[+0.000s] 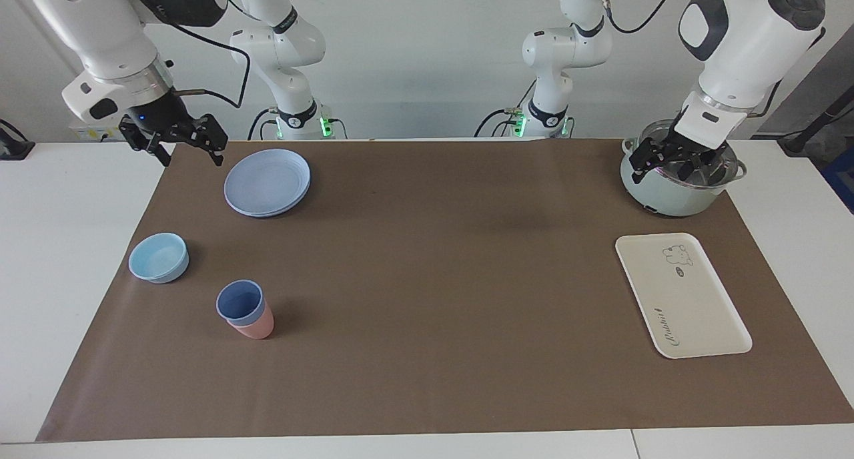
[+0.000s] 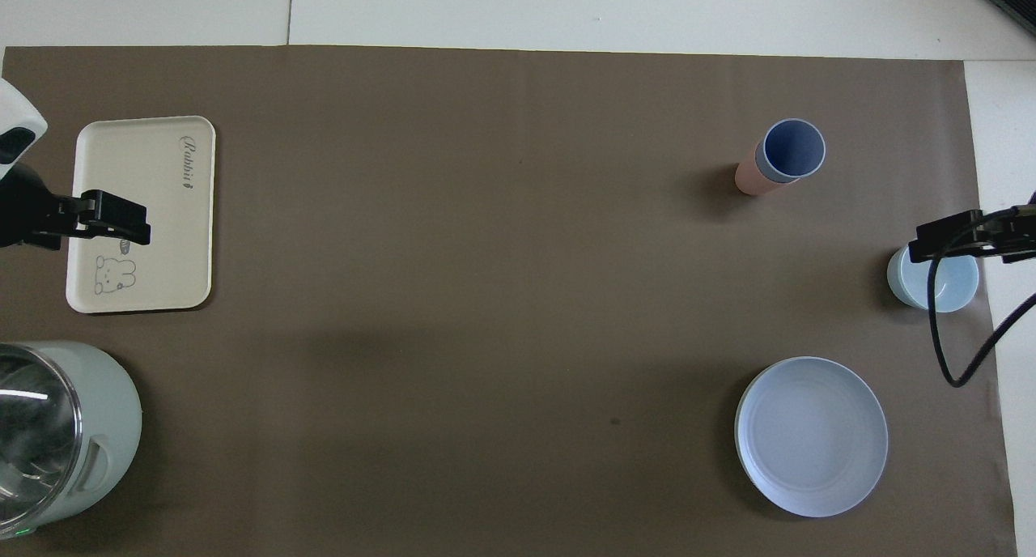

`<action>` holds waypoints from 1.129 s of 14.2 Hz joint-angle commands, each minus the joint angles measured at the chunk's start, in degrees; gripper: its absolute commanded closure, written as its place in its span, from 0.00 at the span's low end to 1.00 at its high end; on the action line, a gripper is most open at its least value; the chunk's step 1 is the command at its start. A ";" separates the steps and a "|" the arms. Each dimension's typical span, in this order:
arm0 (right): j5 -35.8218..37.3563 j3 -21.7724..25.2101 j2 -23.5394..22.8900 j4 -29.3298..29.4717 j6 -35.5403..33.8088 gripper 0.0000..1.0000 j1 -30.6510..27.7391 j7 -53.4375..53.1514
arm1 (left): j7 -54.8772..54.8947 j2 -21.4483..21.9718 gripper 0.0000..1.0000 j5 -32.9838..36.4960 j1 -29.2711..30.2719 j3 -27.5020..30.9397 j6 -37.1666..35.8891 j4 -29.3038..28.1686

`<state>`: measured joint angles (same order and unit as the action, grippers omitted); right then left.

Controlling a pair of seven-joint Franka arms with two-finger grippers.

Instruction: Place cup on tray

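Note:
The periwinkle-blue cup (image 1: 239, 300) stands upright, nested inside a pink cup (image 1: 257, 325), toward the right arm's end of the table; the overhead view shows it too (image 2: 793, 148). The cream tray (image 1: 694, 305) with the bear drawing lies flat and bare toward the left arm's end, also in the overhead view (image 2: 137, 160). My right gripper (image 1: 179, 142) is open and empty, raised near the light-blue bowl. My left gripper (image 1: 677, 160) is open and empty, raised near the tray. Both are well apart from the cup.
A round blue plate (image 1: 267, 182) lies nearer to the robots than the cups. A shallow light-blue bowl (image 1: 159, 257) sits beside the cups, toward the mat's edge. A pale green pot (image 1: 667, 195) with a metal inside stands nearer to the robots than the tray.

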<state>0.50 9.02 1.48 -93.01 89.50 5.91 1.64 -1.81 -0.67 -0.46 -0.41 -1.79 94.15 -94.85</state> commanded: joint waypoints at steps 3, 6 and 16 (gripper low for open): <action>-0.50 0.12 0.45 -0.86 1.11 0.00 -0.11 0.91 | -0.39 1.29 0.00 -0.07 0.15 0.04 -0.28 -1.13; -0.58 0.12 0.62 -1.12 1.20 0.00 -0.19 0.73 | -0.39 1.29 0.00 -0.07 0.15 0.04 -0.28 -1.04; -21.28 0.21 -1.03 -14.21 28.52 0.00 -10.38 47.07 | -0.39 1.29 0.00 -0.07 0.15 0.04 -0.28 -1.13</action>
<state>-14.38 9.42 1.09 -103.68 113.45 -2.37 36.62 -1.81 -0.67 -0.46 -0.41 -1.79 94.15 -94.85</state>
